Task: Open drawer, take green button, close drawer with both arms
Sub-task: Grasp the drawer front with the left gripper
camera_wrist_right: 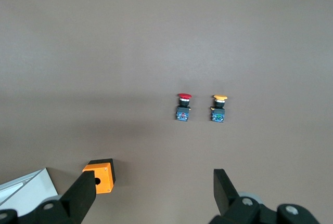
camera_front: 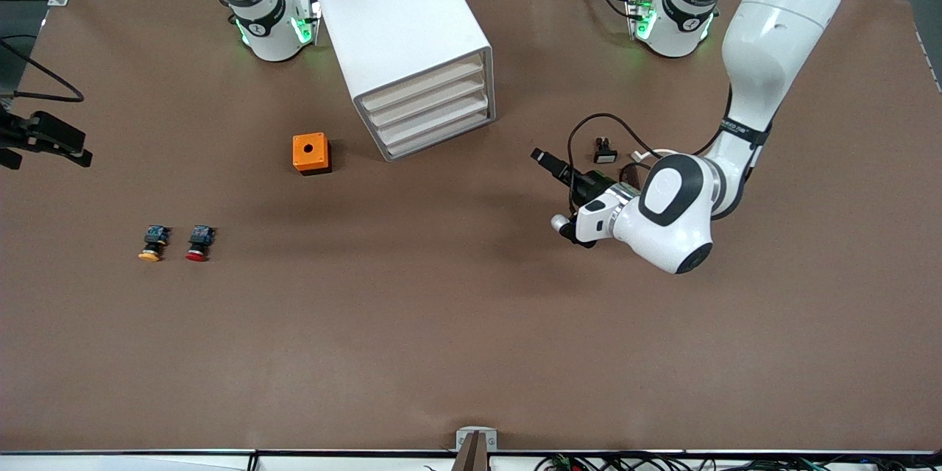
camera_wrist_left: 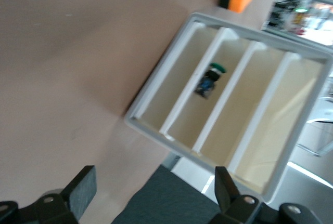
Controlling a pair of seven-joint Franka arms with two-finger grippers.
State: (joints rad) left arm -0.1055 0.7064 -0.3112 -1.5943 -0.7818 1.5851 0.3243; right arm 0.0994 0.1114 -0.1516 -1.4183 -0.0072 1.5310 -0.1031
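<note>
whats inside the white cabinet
The left wrist view looks into the cabinet: the green-capped button lies in one cream compartment; the others appear bare. From the front, everything inside is hidden.

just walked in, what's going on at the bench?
Nothing is held yet. The left gripper, open, hovers over the table in front of the white cabinet, facing its drawers, which all look shut. Its wrist camera shows the green button inside one drawer; which one is hard to tell. The right gripper, also open, waits at the right arm's end of the table, with the red button and yellow button in view.
</note>
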